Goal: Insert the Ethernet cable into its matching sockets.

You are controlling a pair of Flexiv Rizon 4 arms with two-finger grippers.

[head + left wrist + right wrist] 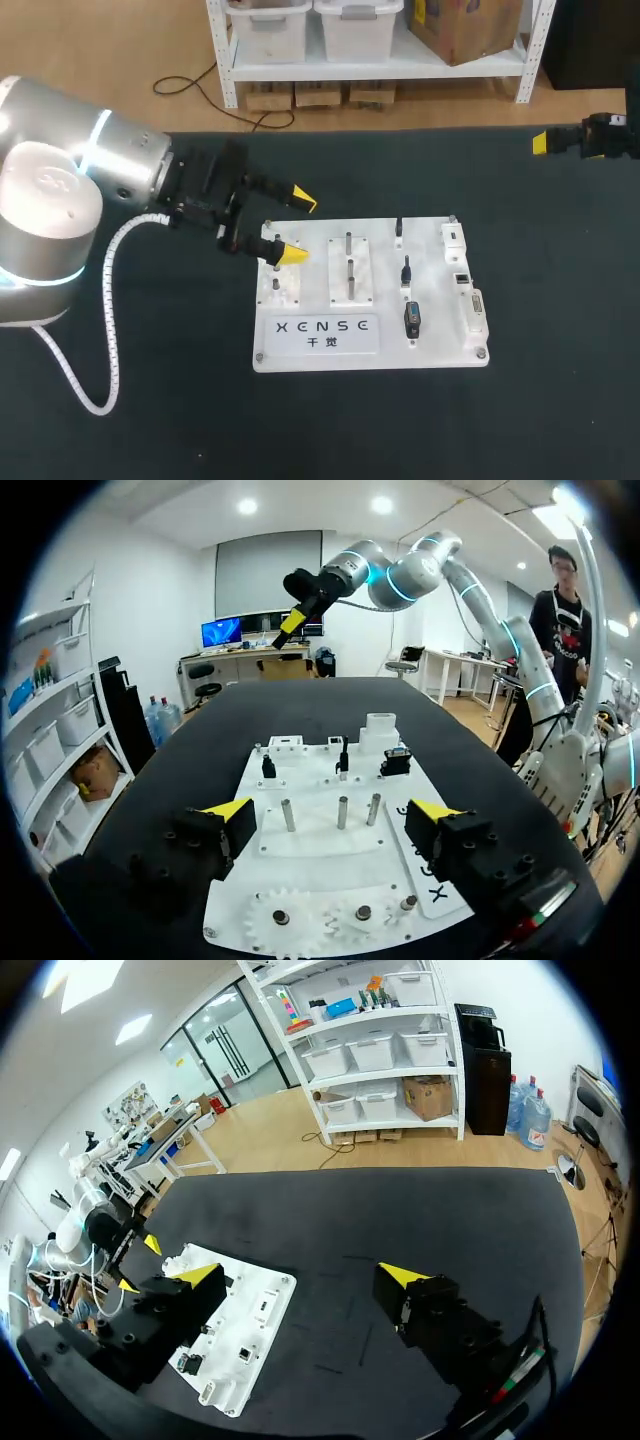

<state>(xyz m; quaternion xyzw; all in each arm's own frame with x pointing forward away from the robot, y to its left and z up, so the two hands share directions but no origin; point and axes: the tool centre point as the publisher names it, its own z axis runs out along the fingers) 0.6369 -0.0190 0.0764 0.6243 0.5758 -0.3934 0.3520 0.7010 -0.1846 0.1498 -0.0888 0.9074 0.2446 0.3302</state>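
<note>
Your left gripper (296, 226) hovers over the board's (437, 322) left edge, fingers spread and empty. What looks like the black cable (411, 318) lies on the board's right half, apart from both grippers. Your right gripper (300, 1275) hangs above the worktop (150, 420) at far right, fingers spread wide, holding nothing.

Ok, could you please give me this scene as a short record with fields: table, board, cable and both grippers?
table: black
board: white, flat on the table, near its middle
cable: short, black, on the board's right part; whether it is plugged in, cannot tell
left gripper: open, empty, above the board's left end
right gripper: open, empty, over the table's far right corner, away from the board
task state: neither gripper holds the cable
</note>
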